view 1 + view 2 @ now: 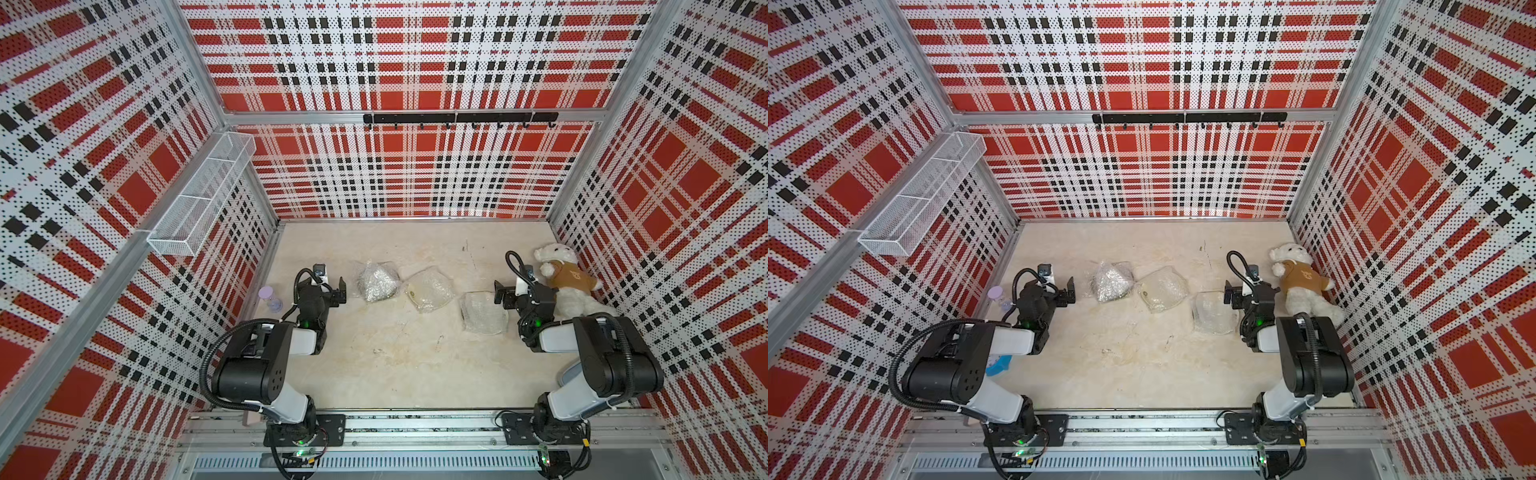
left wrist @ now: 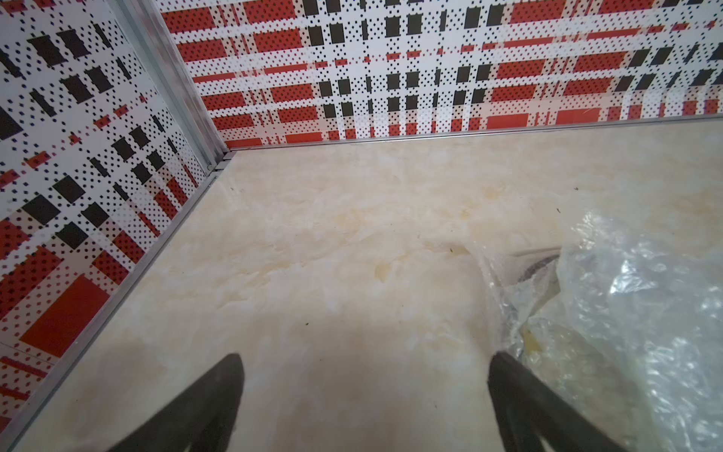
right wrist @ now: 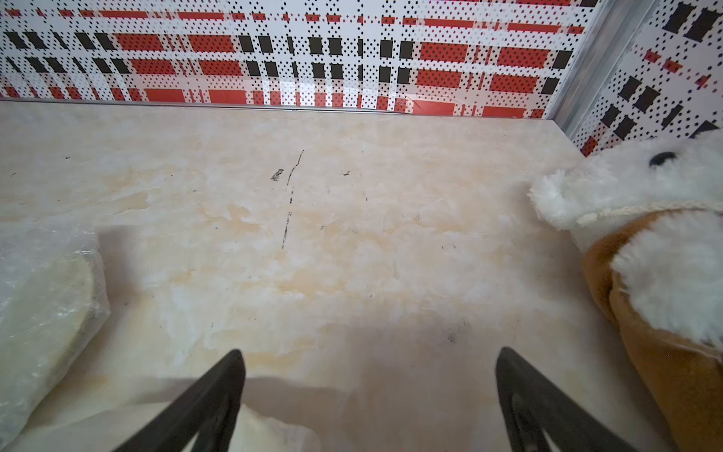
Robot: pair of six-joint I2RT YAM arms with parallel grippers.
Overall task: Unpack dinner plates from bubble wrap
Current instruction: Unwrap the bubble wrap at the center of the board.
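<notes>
Arms sit nearest me, left tool and right tool both released, jaws spread, nothing held. Desk carries teddy bear beside the right tool. Bubble wrap bundles lie in a row between the tools, dinner plates still inside. I judge the wrap soft and slick, the plates heavy and breakable; I'd pinch a loose wrap corner. Count: three bundles, likely one plate apiece, one bear, one hourglass.
</notes>
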